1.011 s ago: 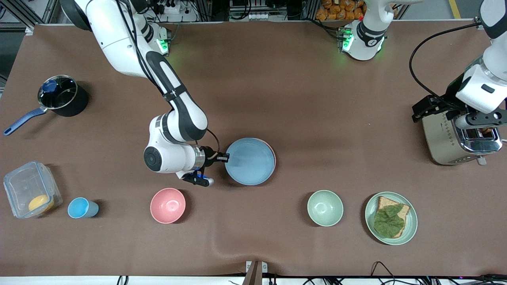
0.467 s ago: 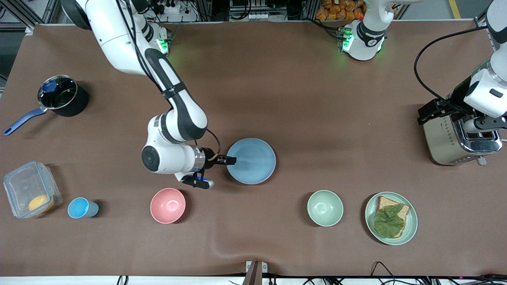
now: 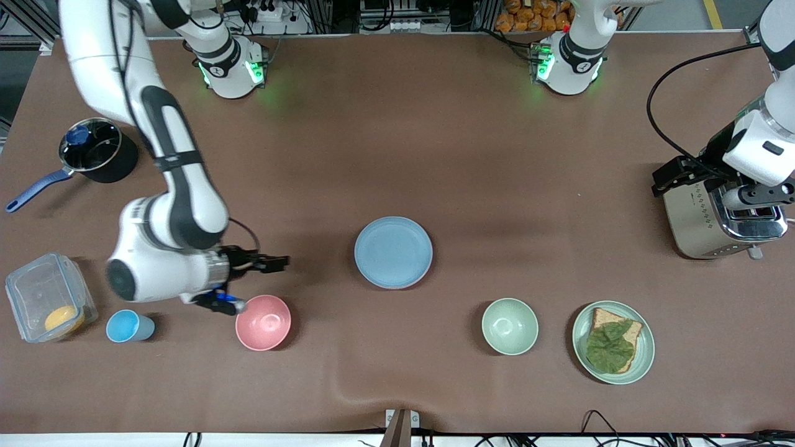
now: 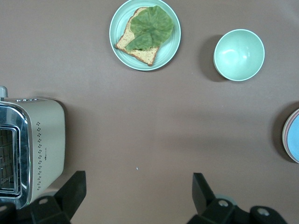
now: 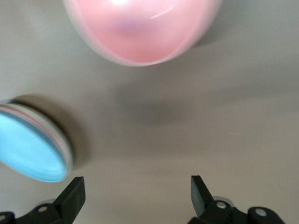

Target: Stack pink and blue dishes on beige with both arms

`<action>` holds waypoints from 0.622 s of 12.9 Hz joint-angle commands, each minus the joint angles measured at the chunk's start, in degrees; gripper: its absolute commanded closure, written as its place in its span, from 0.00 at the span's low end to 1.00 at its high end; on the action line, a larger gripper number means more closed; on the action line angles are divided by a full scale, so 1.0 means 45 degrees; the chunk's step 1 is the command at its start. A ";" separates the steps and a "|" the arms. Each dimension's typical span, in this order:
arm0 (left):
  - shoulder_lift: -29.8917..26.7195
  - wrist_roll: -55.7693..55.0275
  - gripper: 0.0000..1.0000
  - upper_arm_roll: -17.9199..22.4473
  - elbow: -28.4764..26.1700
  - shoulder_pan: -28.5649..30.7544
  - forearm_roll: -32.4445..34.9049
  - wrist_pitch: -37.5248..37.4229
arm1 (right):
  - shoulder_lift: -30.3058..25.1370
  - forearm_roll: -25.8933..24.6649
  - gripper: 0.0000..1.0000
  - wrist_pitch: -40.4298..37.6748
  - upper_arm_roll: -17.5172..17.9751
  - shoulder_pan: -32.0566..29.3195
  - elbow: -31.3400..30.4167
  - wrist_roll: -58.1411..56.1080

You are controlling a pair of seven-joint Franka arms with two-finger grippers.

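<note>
The light blue plate lies flat on the table's middle, on top of a stack. In the right wrist view the blue plate shows a pink plate rim right under it; the left wrist view catches the same stack at its edge. The beige plate's rim shows beneath them. My right gripper is open and empty, well above the table, behind the pink bowl. My left gripper waits open over the toaster.
A deep pink bowl sits beside the right gripper, nearer the camera. A blue cup, a clear box and a pot stand at the right arm's end. A green bowl, a bread plate and a toaster stand toward the left arm's end.
My right gripper let go of the blue plate's rim and drew back toward the right arm's end. The blue plate settled squarely on the stack. The left arm barely shifted.
</note>
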 commanded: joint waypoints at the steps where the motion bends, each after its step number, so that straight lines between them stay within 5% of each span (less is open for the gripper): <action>1: 0.0047 0.0025 0.00 -0.0048 0.0323 0.0028 0.0003 -0.0422 | -0.0909 -0.1596 0.00 -0.0749 0.0239 -0.1145 -0.0304 -0.0794; 6: 0.0066 0.0025 0.00 -0.0048 0.0323 0.0047 -0.0017 -0.0600 | -0.2060 -0.3825 0.00 -0.1764 0.0239 -0.2378 -0.0363 -0.2243; 8: 0.0066 0.0025 0.00 -0.0048 0.0323 0.0047 -0.0036 -0.0639 | -0.3520 -0.4451 0.00 -0.1787 0.0239 -0.2087 -0.1294 -0.2088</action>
